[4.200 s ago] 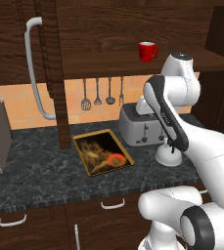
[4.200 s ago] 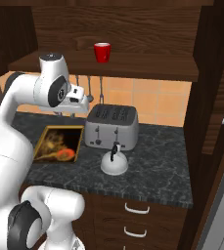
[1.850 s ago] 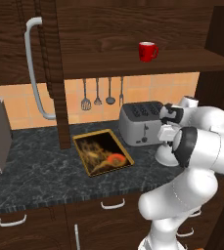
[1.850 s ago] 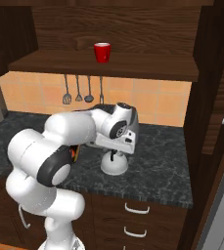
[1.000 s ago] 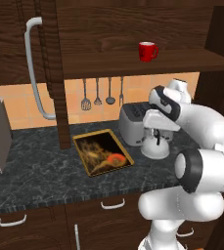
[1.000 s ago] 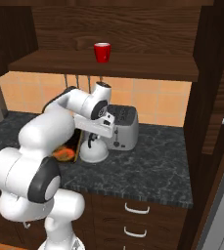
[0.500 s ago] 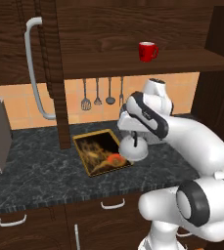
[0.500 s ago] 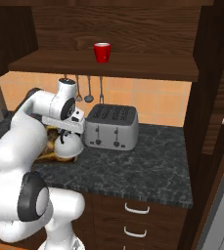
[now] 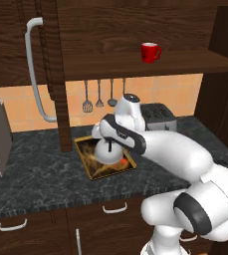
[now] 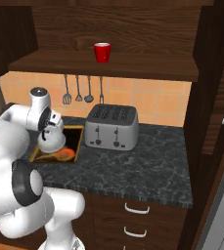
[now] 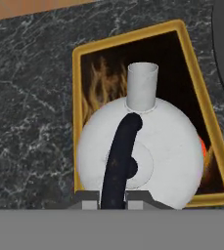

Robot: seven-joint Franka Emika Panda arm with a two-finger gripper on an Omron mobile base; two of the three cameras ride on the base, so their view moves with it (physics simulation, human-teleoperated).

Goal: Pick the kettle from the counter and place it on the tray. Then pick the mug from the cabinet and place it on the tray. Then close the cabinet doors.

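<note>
A: Change since half a second ago: arm has swung further toward the tray; kettle has travelled with it, from the tray's toaster-side edge to above the tray's middle.

B: Claw, state?

A: Clenched on the kettle's dark handle. In the hand view the two tips sit either side of the handle's near end.

B: Kettle, position?

A: Directly below the claw, upright, spout pointing away from it. Over the tray's dark picture surface. Touching the tray or just above it: cannot tell.

B: Tray?

A: Beneath the claw, flat on the worktop. Yellow rim visible on both sides of the kettle in the hand view.

B: Mug?

A: Red, on the cabinet shelf, above the claw and well apart from it, toward the toaster side.

B: Toaster?

A: On the worktop just beside the tray, level with the claw.

B: Doors?

A: One door stands open, with a long grey bar handle, on the claw's far side from the toaster. Four utensils hang on the wall behind the claw.
</note>
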